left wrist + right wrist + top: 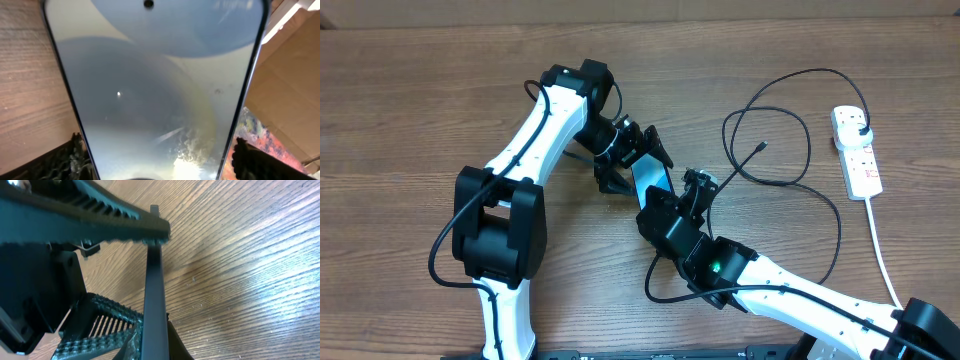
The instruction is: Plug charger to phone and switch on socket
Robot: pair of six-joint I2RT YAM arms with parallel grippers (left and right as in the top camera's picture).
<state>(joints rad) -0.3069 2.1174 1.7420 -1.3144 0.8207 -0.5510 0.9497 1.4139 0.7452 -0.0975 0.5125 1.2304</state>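
The phone [649, 177], slim with a light blue-white screen, is held off the table at the middle between both grippers. My left gripper [634, 162] is open around its long edges; in the left wrist view the screen [150, 85] fills the frame, with a finger on each side [157, 162]. My right gripper [667, 200] is shut on the phone's near end; the right wrist view shows the phone edge-on [152, 275] between my fingers [155, 342]. The charger [790, 120] lies in black loops at the right. Its connector tip [761, 147] is free and its plug [858, 128] sits in the white socket [857, 158].
The socket's white cord [882, 250] runs down toward the front right edge. The black cable's loops reach from the socket to just right of my right gripper. The left gripper's finger [100, 215] crosses the top of the right wrist view.
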